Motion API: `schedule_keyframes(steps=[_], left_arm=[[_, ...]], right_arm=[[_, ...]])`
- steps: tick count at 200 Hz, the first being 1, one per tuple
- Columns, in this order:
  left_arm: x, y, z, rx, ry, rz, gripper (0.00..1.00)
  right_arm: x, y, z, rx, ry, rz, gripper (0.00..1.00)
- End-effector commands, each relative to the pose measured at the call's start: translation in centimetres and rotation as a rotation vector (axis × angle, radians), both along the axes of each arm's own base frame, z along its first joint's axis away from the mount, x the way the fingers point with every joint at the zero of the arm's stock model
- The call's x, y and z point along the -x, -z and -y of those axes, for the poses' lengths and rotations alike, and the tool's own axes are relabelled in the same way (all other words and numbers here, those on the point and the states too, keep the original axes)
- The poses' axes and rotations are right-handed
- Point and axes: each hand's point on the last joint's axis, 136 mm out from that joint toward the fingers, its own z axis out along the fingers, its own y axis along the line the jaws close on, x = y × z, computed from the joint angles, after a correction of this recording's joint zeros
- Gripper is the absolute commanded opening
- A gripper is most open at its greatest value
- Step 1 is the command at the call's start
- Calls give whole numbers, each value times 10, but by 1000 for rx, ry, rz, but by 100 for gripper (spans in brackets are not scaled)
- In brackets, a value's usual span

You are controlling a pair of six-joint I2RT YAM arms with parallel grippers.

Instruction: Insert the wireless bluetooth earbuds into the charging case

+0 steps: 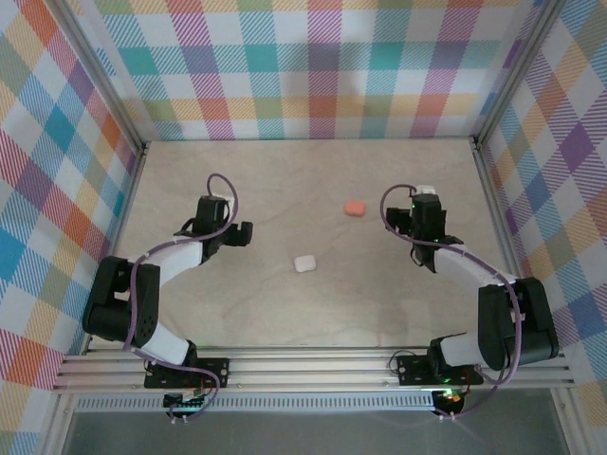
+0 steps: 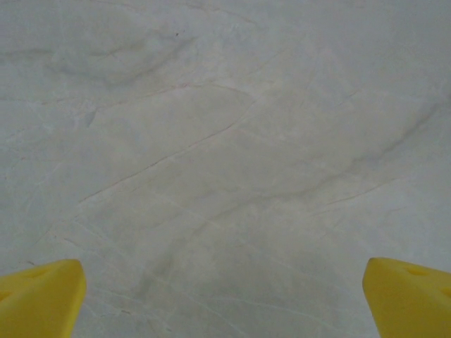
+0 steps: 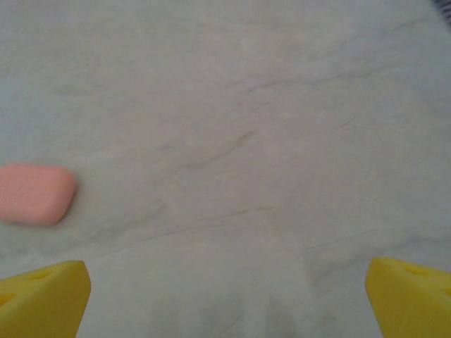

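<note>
Frankly, little of the task's progress can be read off directly. A white pebble-shaped plastic case [image 1: 304, 263] lies roughly in the middle of the pale marble-patterned table [image 1: 379, 313], and everything else is placed from it. A salmon-pink pebble-shaped plastic case [image 1: 354, 208] lies beyond the white case and a little to its right, apart from it. The right wrist view has this pink case at its left edge, flat on the table. Both cases look shut, with no raised lid or socket to be made out, so whether the earbuds sit inside them cannot be told.

The left gripper [image 2: 225, 299] hangs over bare table to the left of the white case, well apart from it. Its yellow fingertips [image 2: 42, 296] stand wide apart at the bottom corners of its wrist view, with nothing between them. The right gripper [image 3: 225, 299] is to the right of the white case and farther back, about level with the pink case. It is spread just as wide and likewise holds nothing.

As a judgement, neither arm is engaged with a case or a bud. If the earbuds already lie within the shut cases, the work is at its end. If they do not, every step is left: opening a lid, picking up each bud and seating it. These pictures alone do not settle which.
</note>
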Motion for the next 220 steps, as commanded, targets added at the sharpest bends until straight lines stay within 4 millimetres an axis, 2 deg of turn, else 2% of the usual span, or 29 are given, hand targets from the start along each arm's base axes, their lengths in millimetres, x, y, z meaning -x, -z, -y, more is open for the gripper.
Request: schedule_keyframes(steps=[1, 14, 42, 64, 69, 91, 139, 172, 189, 220], left_arm=[[-12, -13, -10, 3, -9, 153, 100], [-13, -14, -13, 19, -18, 202, 100], [-11, -18, -16, 28, -18, 269, 100], [-12, -17, -28, 69, -64, 302, 100], [-11, -17, -33, 76, -80, 310, 100], [-6, -11, -43, 123, -116, 361, 100], [-8, -6, -48, 149, -129, 352, 100], [-8, -6, -48, 149, -129, 351, 100], [-8, -6, -48, 146, -130, 352, 100], [-8, -6, -49, 146, -131, 351, 100]], right_arm=[[-11, -24, 5, 32, -10, 149, 100], [-9, -20, 10, 35, 1, 166, 100], [-15, -30, 8, 57, -62, 258, 100], [-17, -29, 17, 39, -54, 271, 100], [-19, -37, 18, 28, -52, 310, 100], [-22, -42, 31, -26, -42, 354, 99], [-27, -38, 48, -119, 15, 411, 100], [-27, -42, 41, -146, -18, 341, 100], [-20, -26, 40, -109, -30, 226, 100], [-14, -32, 35, -94, -75, 273, 100]])
